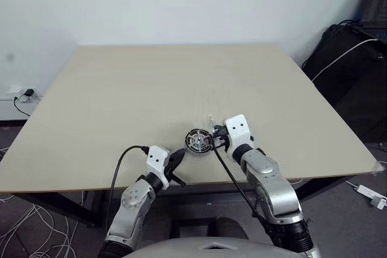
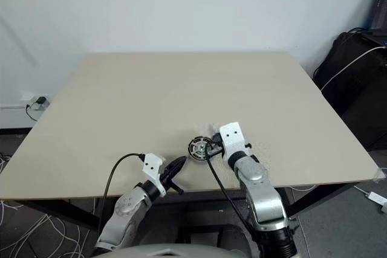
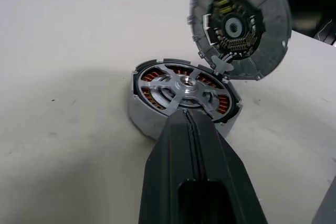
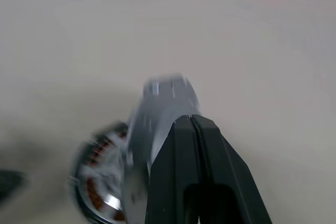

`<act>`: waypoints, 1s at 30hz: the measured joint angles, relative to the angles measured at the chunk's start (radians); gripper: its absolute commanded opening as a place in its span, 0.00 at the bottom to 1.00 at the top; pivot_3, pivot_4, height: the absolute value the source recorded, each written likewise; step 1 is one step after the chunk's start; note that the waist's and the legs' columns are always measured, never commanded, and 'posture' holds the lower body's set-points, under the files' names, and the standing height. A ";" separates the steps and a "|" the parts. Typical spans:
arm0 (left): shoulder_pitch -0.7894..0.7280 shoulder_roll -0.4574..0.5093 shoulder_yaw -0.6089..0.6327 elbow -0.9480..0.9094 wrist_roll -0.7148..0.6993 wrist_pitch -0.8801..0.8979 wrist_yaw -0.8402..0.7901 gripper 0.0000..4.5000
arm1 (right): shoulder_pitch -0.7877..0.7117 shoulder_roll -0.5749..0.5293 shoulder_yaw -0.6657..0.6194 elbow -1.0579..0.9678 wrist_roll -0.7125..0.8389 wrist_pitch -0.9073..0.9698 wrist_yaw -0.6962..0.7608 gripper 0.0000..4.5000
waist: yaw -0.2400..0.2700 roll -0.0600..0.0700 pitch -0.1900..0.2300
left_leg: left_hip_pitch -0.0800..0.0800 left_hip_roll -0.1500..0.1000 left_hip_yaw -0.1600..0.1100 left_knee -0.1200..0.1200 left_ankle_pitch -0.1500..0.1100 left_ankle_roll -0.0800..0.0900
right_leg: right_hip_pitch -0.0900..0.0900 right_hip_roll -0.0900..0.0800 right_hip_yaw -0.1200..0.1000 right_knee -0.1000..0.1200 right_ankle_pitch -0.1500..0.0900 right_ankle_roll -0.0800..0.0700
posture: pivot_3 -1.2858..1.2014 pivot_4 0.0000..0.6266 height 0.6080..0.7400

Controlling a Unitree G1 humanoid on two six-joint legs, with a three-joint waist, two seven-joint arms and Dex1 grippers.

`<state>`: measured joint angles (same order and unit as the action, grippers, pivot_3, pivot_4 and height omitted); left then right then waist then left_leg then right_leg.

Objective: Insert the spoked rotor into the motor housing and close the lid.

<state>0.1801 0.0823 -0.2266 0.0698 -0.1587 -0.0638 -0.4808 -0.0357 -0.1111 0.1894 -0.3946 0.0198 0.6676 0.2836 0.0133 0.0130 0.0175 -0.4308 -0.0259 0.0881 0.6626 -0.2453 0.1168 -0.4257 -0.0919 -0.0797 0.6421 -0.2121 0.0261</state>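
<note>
Near the front edge of the pale wooden surface (image 1: 151, 89), between both arms: motor housing (image 3: 181, 98), lying flat, copper windings ringing the spoked rotor (image 3: 184, 85) already seated inside. Above and just beside it, tilted on edge: lid (image 3: 241, 22), inner face with dark hub toward the left wrist camera, pinched at its rim by the right end effector (image 4: 191, 124), fingers clenched on it. Left end effector (image 3: 190, 124) clamped empty, tip just short of the housing wall. From the head views, housing (image 1: 197, 141) only a small dark disc.
</note>
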 measured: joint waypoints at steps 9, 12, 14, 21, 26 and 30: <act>0.007 0.000 0.001 -0.019 0.000 0.012 0.004 0.00 | -0.050 0.005 0.082 0.141 0.010 -0.016 0.022 0.01 | 0.000 0.000 0.000 | 0.000 0.000 0.000 0.000 0.000 0.000 | 0.000 0.000 0.000 0.001 0.001 -0.001 | 0.52 0.00 1.00; 0.008 0.001 0.002 -0.033 0.000 0.014 0.007 0.00 | -0.064 0.016 0.086 0.224 0.012 -0.049 0.018 0.01 | 0.000 0.000 0.000 | 0.000 0.000 0.000 0.000 0.000 0.000 | 0.000 0.000 0.000 0.000 0.001 -0.001 | 0.52 0.00 1.00; 0.008 0.002 0.003 -0.033 0.000 0.015 0.009 0.00 | -0.074 0.022 0.082 0.303 0.008 -0.079 0.007 0.01 | 0.000 0.000 0.000 | 0.000 0.000 0.000 0.000 0.000 0.000 | 0.000 0.000 0.000 0.001 0.001 -0.001 | 0.52 0.00 1.00; 0.009 0.007 0.001 -0.034 0.000 0.019 0.013 0.00 | -0.145 0.045 0.046 0.444 0.009 -0.142 -0.014 0.01 | -0.001 0.000 -0.005 | 0.001 0.000 0.000 0.000 0.000 -0.001 | 0.000 0.000 0.000 0.001 0.001 -0.001 | 0.52 0.00 1.00; 0.010 0.008 0.001 -0.034 0.000 0.019 0.013 0.00 | -0.125 0.041 0.037 0.429 0.039 -0.217 0.025 0.01 | -0.001 0.003 -0.005 | 0.001 0.000 0.000 0.000 0.000 0.000 | 0.000 0.000 0.000 0.001 0.001 -0.001 | 0.52 0.00 1.00; 0.009 0.007 0.000 -0.034 0.000 0.019 0.015 0.00 | -0.130 -0.034 0.017 0.357 0.067 -0.439 0.130 0.09 | 0.000 0.003 -0.004 | 0.001 -0.001 0.000 0.000 0.000 0.000 | 0.000 0.000 0.000 0.000 0.001 -0.001 | 0.52 0.00 1.00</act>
<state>0.1892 0.0892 -0.2263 0.0355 -0.1585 -0.0445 -0.4658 -0.1656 -0.1453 0.2065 -0.0381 0.0873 0.2290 0.4131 0.0135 0.0162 0.0133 -0.4300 -0.0266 0.0882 0.6627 -0.2452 0.1165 -0.4255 -0.0915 -0.0794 0.6426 -0.2114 0.0254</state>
